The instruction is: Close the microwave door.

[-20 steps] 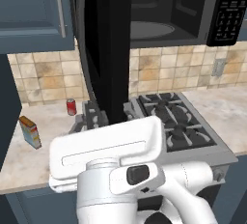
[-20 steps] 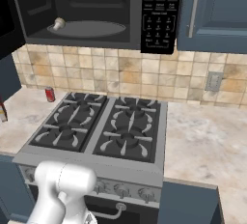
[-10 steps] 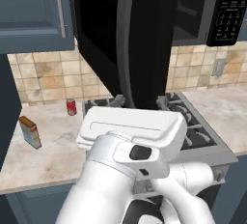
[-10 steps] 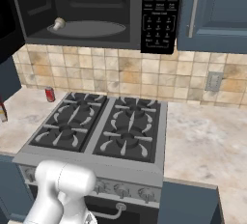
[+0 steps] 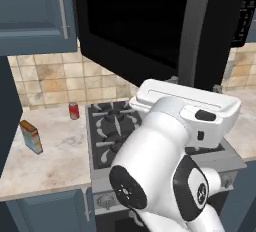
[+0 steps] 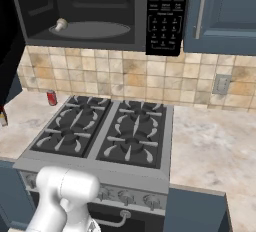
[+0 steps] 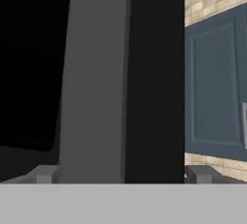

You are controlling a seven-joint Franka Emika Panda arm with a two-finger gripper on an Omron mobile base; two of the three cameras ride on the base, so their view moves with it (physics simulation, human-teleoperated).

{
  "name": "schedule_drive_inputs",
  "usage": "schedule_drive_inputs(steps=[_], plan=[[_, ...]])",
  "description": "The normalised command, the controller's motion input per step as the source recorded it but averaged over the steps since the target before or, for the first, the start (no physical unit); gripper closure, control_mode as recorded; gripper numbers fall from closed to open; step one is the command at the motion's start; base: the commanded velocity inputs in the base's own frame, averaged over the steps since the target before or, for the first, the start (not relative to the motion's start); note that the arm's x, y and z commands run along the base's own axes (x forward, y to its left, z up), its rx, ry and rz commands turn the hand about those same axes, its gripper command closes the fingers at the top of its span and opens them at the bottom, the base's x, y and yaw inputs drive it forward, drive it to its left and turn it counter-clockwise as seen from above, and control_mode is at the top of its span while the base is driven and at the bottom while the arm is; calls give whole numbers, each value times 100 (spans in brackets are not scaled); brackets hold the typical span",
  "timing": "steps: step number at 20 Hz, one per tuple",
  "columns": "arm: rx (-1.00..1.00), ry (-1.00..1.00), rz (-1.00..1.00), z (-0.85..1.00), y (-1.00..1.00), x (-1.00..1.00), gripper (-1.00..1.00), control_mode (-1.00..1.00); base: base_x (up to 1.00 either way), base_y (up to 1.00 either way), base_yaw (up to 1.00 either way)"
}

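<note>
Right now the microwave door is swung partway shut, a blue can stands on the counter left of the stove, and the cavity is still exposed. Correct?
Not quite: the can is red, as the right base view shows. The microwave door is partway shut, and the cavity is exposed.

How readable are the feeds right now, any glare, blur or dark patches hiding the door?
Left base view: sharp, no glare, but the glossy black microwave door reads nearly featureless. Right base view: evenly lit, the dark microwave cavity shadowed. Hand view: soft and blurry, the grey vertical bar handle very close.

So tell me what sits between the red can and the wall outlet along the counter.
The stove lies between the red can and the wall outlet, in the right base view.
</note>
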Motion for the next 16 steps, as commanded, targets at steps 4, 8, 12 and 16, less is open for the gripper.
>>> schedule_drive_inputs(steps=[4, 8, 12, 16], plan=[[23, 10, 6, 0, -100, 52, -100, -100, 0, 0, 0], [20, 14, 8, 0, -100, 61, -100, -100, 0, 0, 0], [18, 12, 9, -4, -100, 75, -100, -100, 0, 0, 0], [16, 10, 10, -11, -100, 95, -100, -100, 0, 0, 0]])
